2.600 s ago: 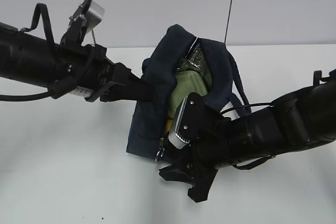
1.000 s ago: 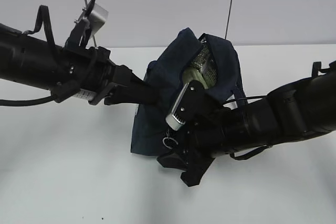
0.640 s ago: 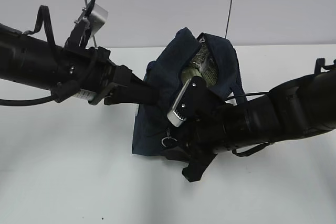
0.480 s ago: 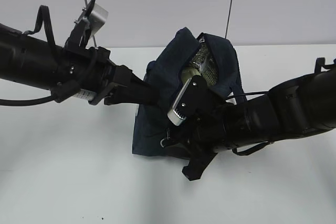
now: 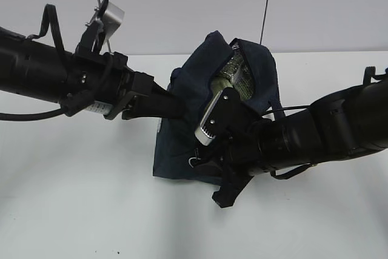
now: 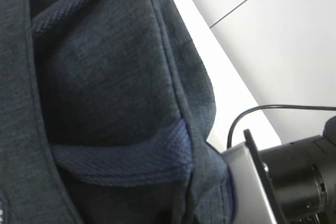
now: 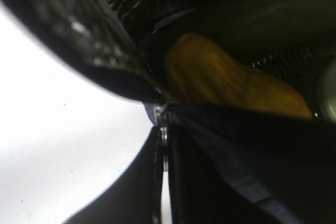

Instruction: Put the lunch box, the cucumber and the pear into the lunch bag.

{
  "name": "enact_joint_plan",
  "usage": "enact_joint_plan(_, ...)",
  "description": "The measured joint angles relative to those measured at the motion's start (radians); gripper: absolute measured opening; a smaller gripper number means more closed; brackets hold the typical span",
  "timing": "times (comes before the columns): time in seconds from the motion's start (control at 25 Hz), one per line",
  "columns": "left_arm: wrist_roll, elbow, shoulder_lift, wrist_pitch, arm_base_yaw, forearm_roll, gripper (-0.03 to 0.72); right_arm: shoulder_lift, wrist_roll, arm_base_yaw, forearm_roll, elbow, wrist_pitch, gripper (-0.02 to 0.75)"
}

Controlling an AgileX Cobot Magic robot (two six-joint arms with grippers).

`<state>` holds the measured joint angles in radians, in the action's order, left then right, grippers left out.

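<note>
On the white table (image 5: 79,210), the navy lunch bag (image 5: 182,125) stands gaping with the pear (image 7: 226,85) inside, the left gripper (image 5: 173,106) clamped on its fabric side and the right gripper (image 7: 164,145) pinched shut on the zipper pull (image 7: 161,115).

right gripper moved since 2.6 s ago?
Yes. In the exterior view the right gripper has gone up and back, from the bare table in front of the lunch bag to the bag's lower front edge, by the zipper end.
</note>
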<state>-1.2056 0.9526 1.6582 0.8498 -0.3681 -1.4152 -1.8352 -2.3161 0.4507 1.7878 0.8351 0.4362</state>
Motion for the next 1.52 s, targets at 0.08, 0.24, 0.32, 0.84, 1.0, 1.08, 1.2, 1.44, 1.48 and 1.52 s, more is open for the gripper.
enact_joint_plan(0.08, 0.000, 0.000, 0.000, 0.000, 0.000, -0.001, -0.015, 0.000, 0.002, 0.000, 0.002, 0.000, 0.000, 0.006)
enact_joint_plan(0.24, 0.000, 0.000, 0.001, 0.000, 0.000, -0.003, -0.015, 0.000, 0.039, 0.000, 0.002, 0.000, 0.000, 0.006)
enact_joint_plan(0.32, 0.000, 0.000, 0.001, 0.000, 0.000, -0.006, -0.015, 0.004, 0.068, 0.000, -0.004, 0.000, -0.001, 0.006)
enact_joint_plan(0.84, 0.000, 0.000, 0.001, -0.020, -0.001, -0.011, 0.057, 0.266, 0.244, 0.000, -0.125, -0.090, -0.019, 0.006)
enact_joint_plan(1.0, 0.000, 0.000, 0.001, 0.002, -0.002, -0.017, 0.168, 0.307, 0.248, 0.000, -0.130, -0.096, -0.001, 0.006)
enact_joint_plan(1.08, 0.000, 0.000, 0.001, 0.013, -0.002, -0.017, 0.257, 0.309, 0.252, 0.000, -0.131, -0.097, 0.011, 0.006)
enact_joint_plan(1.2, 0.000, 0.000, 0.001, 0.016, -0.002, 0.002, 0.393, 0.309, 0.263, 0.000, -0.131, -0.098, 0.017, 0.006)
enact_joint_plan(1.44, 0.000, 0.000, 0.001, 0.022, -0.002, 0.090, 0.453, 0.346, 0.267, 0.000, -0.131, -0.098, 0.017, 0.006)
enact_joint_plan(1.48, 0.000, 0.000, 0.001, 0.022, -0.002, 0.093, 0.454, 0.359, 0.269, 0.000, -0.131, -0.098, 0.017, 0.006)
enact_joint_plan(1.52, 0.000, 0.000, 0.001, 0.021, -0.002, 0.095, 0.454, 0.375, 0.272, 0.000, -0.131, -0.098, 0.017, 0.006)
